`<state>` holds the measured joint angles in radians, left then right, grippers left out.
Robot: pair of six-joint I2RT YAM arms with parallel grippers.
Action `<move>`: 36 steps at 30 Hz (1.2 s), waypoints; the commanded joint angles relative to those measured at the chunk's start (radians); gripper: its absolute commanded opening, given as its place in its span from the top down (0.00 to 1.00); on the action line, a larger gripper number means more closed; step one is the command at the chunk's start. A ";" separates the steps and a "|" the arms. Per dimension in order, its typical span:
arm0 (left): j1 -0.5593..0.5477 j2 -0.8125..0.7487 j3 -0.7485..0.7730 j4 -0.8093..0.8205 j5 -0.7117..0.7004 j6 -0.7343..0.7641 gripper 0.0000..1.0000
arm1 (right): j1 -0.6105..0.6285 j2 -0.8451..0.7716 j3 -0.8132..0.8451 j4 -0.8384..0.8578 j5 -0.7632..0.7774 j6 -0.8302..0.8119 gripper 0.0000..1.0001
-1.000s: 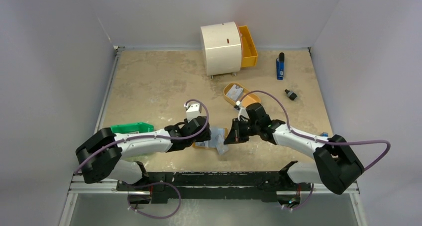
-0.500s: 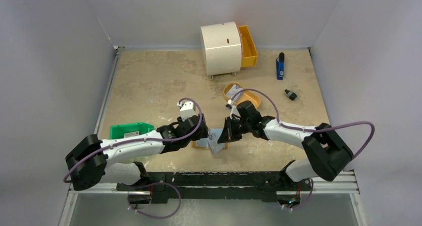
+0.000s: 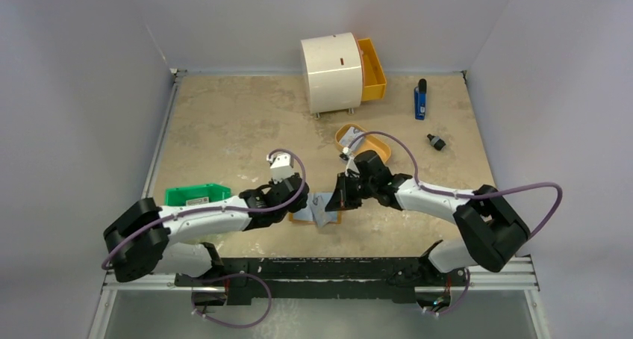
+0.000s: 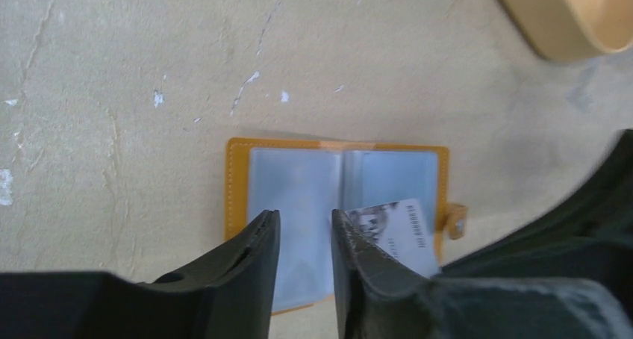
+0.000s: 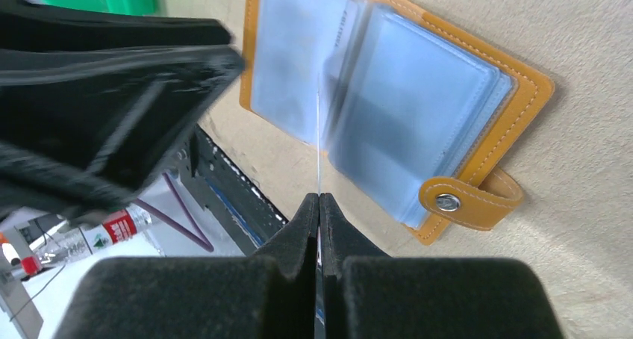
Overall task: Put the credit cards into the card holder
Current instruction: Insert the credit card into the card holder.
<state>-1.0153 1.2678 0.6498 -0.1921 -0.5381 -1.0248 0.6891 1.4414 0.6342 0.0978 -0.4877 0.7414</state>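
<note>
Lying open flat low in the middle of the overhead frame, the tan card holder (image 3: pixel 298 217) shows two stacks of clear plastic sleeves; no card can be seen fully seated in them. One credit card (image 4: pixel 395 228) is pinched at its near end by the right gripper (image 5: pixel 319 198), whose jaws are closed tight on it. Its far end reaches the sleeves on the snap-tab (image 5: pixel 466 199) side, just beside the fold. The left gripper (image 4: pixel 304 223) hovers over the fold with its jaws a small way apart and nothing visibly caught between them. Behind, at the top of the overhead frame, a white round cabinet (image 3: pixel 331 72) has its orange drawer (image 3: pixel 372 69) pulled out, its contents not visible. A small tan dish (image 3: pixel 365 141) sits just above the right wrist, a pale item in it visible beside the cable. A green bin (image 3: pixel 195 196) lies at the left. The left wrist view shows the card's printed face; the right wrist view sees it only edge-on as a thin line, and alone shows the snap tab clearly. Only the overhead view takes in the cabinet. Against a second ago, the right arm has shifted slightly leftward and the left gripper has narrowed its jaws over the holder.
</note>
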 commanded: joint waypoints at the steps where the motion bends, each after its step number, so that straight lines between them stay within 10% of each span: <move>1: -0.001 0.067 -0.021 0.056 -0.004 0.013 0.73 | 0.005 -0.068 0.006 0.025 0.066 0.042 1.00; 36: 0.000 0.000 -0.126 0.013 -0.055 -0.022 0.82 | 0.005 0.110 -0.025 0.204 0.075 0.224 1.00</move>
<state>-1.0149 1.2987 0.5400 -0.1734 -0.5556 -1.0321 0.6891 1.5452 0.6128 0.2451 -0.4351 0.9306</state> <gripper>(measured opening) 0.183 0.004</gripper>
